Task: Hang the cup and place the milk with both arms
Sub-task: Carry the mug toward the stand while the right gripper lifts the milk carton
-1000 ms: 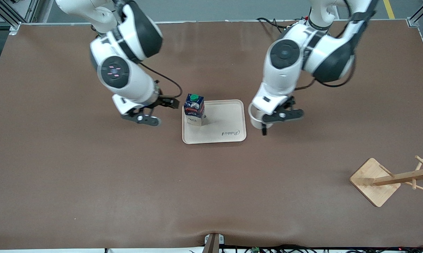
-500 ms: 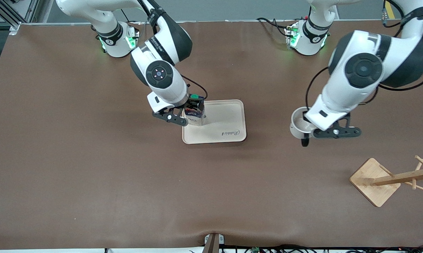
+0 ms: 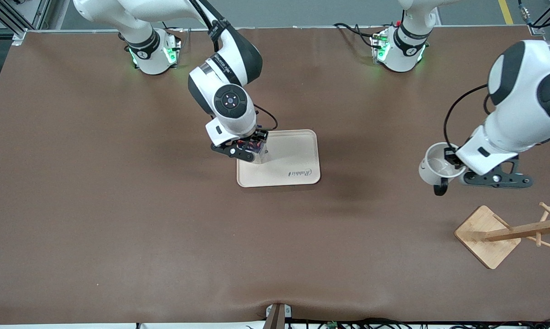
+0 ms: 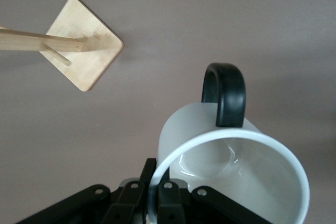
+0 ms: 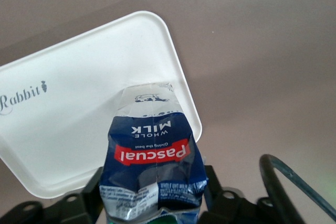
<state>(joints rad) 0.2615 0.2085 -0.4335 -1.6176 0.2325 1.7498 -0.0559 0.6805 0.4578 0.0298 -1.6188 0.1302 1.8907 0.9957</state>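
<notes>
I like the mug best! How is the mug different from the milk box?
The cup is white with a black handle; the milk is dark blue with a red band. The cup hangs in the air in the left pincer; the milk stands on the tray. Only the cup is gripped by a pincer.

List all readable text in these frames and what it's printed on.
"Rabbit": script logo on the beige rectangular plastic tray.
"Pascual": red band of the dark-blue milk carton, which stands on the tray.
"WHOLE MILK": blue panel of the carton.
Fine print near the carton's top: too small to read.
White mug with black loop handle: no text visible.
</notes>
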